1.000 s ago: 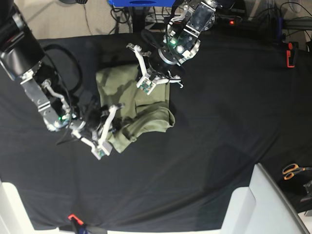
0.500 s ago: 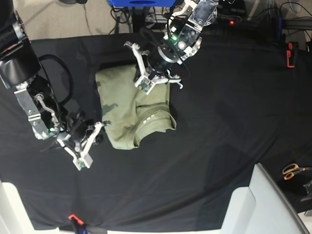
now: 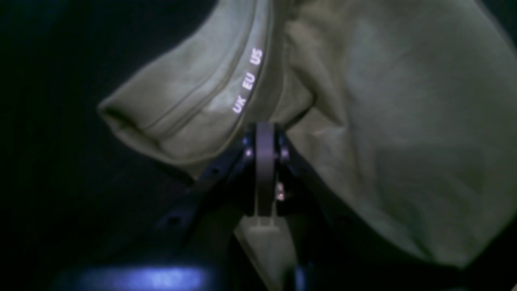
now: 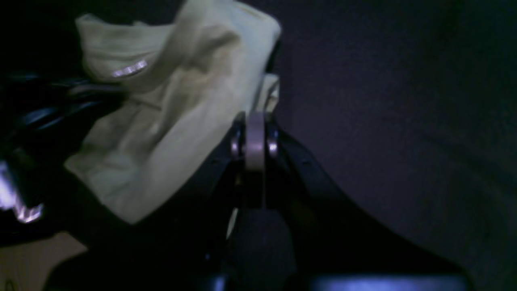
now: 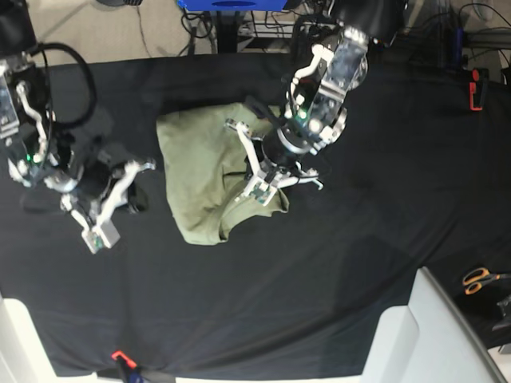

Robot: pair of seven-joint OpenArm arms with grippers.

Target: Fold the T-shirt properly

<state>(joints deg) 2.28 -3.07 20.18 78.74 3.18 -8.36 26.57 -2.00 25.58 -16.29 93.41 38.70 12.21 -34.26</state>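
The T-shirt [image 5: 200, 159] lies folded into a compact pale green bundle at the middle of the black cloth. Its neck band with printed size letters [image 3: 246, 81] shows in the left wrist view. My left gripper [image 5: 257, 190] is over the bundle's lower right part. It is shut, and its tip [image 3: 264, 129] rests against a crease beside the neck band; no cloth shows between the fingers. My right gripper [image 5: 97, 237] is shut and empty, out on the black cloth to the left of the shirt. In the right wrist view its tip [image 4: 254, 121] points toward the shirt [image 4: 161, 121].
Orange-handled scissors [image 5: 479, 279] lie at the right edge. A white bin [image 5: 431, 335] stands at the bottom right. A red tool [image 5: 475, 88] sits at the far right, a red clip [image 5: 120, 357] at the front edge, and cables [image 5: 239, 32] run behind the table.
The right gripper pulled away from the shirt's lower left edge, leftward and up onto bare cloth. The left gripper moved from the shirt's top edge down to its lower right. The bundle lies flatter.
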